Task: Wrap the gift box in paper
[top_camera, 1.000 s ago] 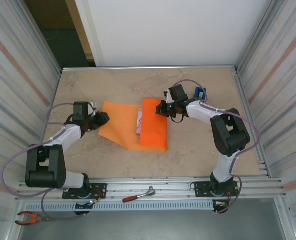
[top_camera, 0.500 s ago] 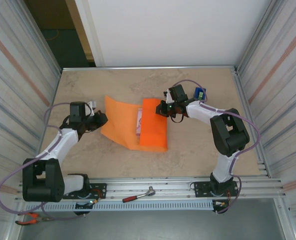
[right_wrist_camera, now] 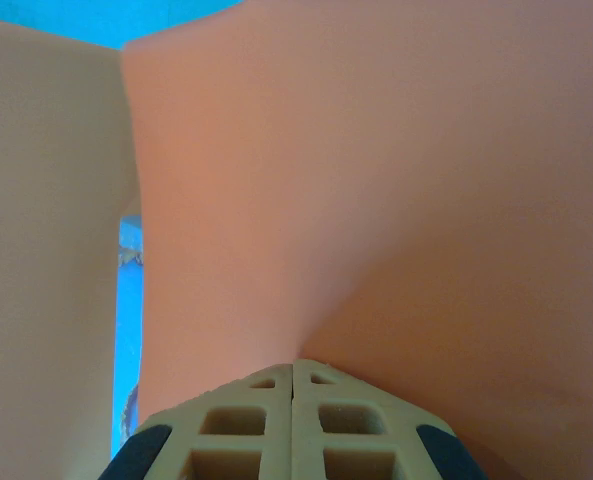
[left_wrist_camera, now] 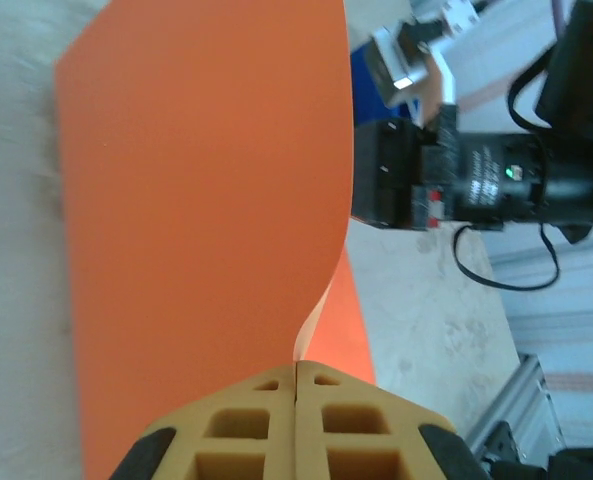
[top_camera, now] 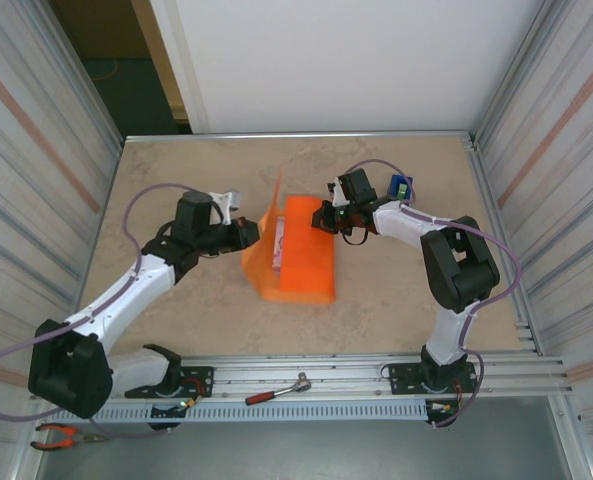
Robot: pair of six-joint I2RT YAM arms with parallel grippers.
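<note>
You see plain, bright orange paper, matte and unprinted, on a beige table mottled like stone. Your left arm and right arm are white with black joints and trail lilac cables. The jaws of the left gripper and right gripper are tan, gridded with square hollows. The tape dispenser is blue, the wrench red-handled, the pliers orange-handled. The ribbed silver walls carry a reddish stripe.

No text, label or number is legible
</note>
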